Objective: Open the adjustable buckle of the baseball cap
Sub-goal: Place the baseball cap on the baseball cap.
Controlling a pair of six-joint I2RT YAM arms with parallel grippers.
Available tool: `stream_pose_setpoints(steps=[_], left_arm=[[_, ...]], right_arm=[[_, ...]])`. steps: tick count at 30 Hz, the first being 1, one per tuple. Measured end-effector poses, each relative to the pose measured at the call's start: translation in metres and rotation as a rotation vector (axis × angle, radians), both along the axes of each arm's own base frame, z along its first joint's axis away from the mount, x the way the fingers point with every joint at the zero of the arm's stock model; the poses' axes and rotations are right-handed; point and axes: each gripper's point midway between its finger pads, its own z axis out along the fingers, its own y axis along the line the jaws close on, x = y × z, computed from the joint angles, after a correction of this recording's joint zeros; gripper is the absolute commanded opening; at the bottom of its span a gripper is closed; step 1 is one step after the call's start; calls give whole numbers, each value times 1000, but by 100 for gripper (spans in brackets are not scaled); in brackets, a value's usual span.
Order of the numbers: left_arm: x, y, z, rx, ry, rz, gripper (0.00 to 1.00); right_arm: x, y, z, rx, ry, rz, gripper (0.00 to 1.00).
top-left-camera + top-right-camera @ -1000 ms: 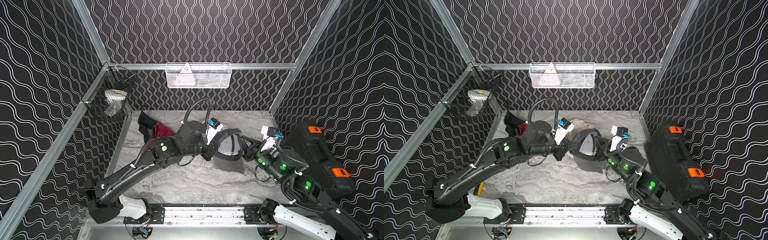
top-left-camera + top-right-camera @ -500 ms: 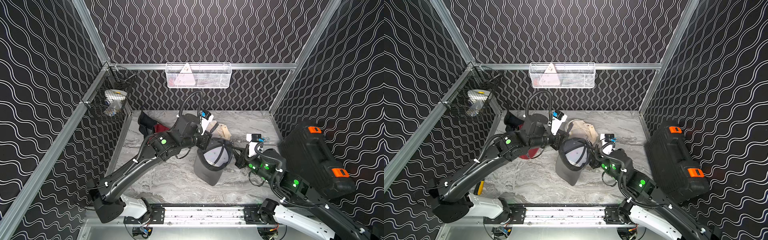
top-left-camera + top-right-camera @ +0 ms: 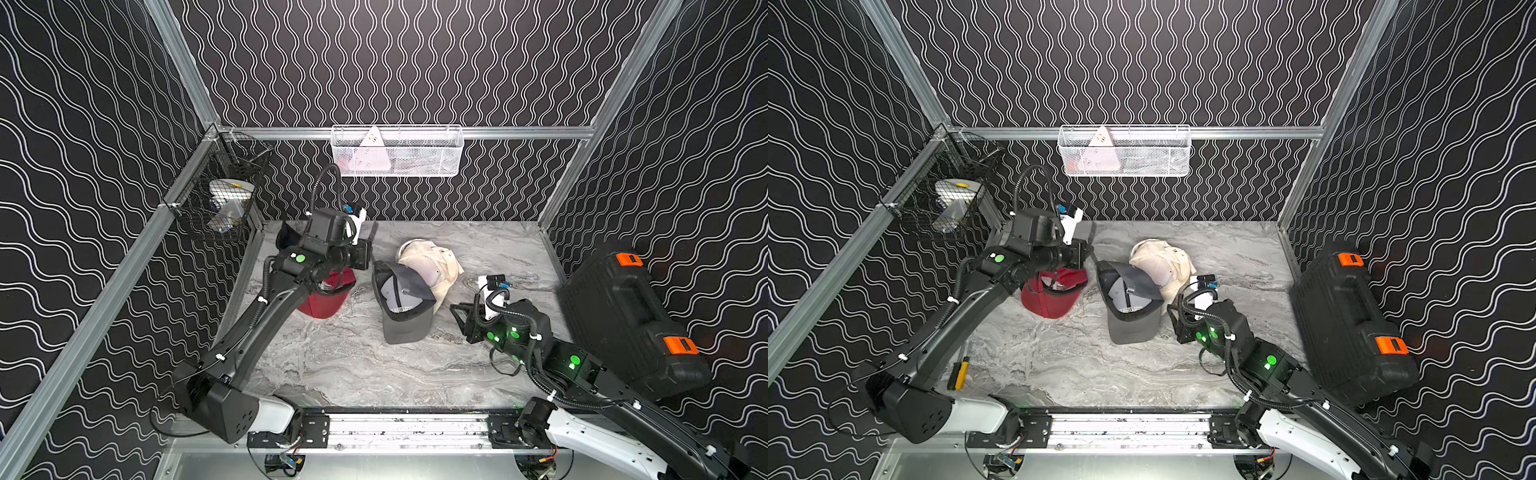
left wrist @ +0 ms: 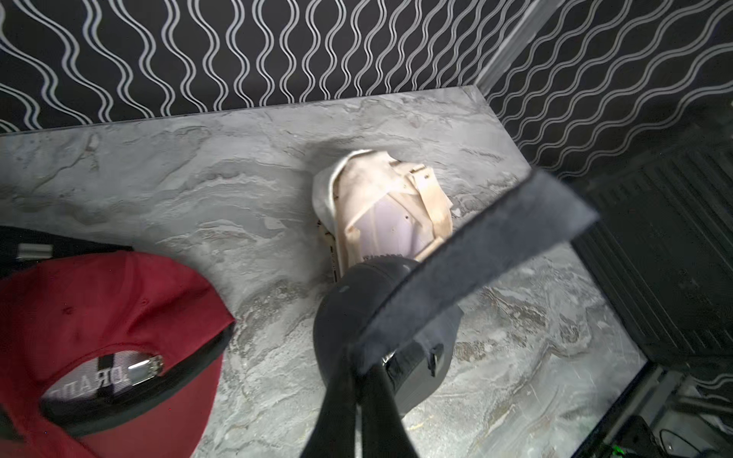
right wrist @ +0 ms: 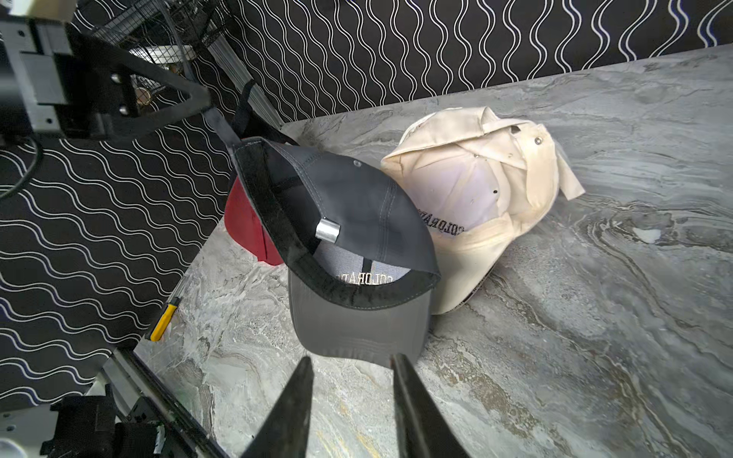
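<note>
The grey cap (image 3: 405,307) lay crown-down near the middle of the marble table (image 3: 374,374), brim toward 6 o'clock. A cream cap (image 3: 428,262) was touching it at 1 o'clock and a red cap (image 3: 328,297) lay close by at 9 o'clock.

The left gripper (image 4: 359,365), at the grey cap's 11 o'clock, had its fingers pressed together on the cap's dark strap (image 4: 476,253), which ran taut from the rear rim up to the pinch. The right gripper (image 5: 351,368) hung at about 4 o'clock of the cap with its fingers partly spread and nothing between them, just short of the brim.

The cap looked light and floppy: the crown would probably fold under any push, and only the brim seemed stiff enough to brace against. The strap was thin webbing, likely to slip through a loose pinch, so the best hold seemed to be close to its end. The small silver buckle (image 5: 328,230) was the one hard part, and probably slick.

Whether the strap had cleared the buckle completely was hard to make out, because a thin dark strip beside the metal could be strap or seam. In the left wrist view the pinch was blurred, and the red cap was cut off at the edge of the picture.
</note>
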Motion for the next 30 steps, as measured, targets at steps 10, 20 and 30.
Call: stream_pose_setpoints(steps=[10,20,30], left_arm=[[29,65,40,-51,-51,138,0],[59,154,45,-79,-28,348,0],[83,215,34,-94,3,520,61]], right_arm=[[-4,-9,1,9,-15,-14,37],[-7,-14,1,3,-13,-20,37],[-15,-26,1,5,-18,-36,39]])
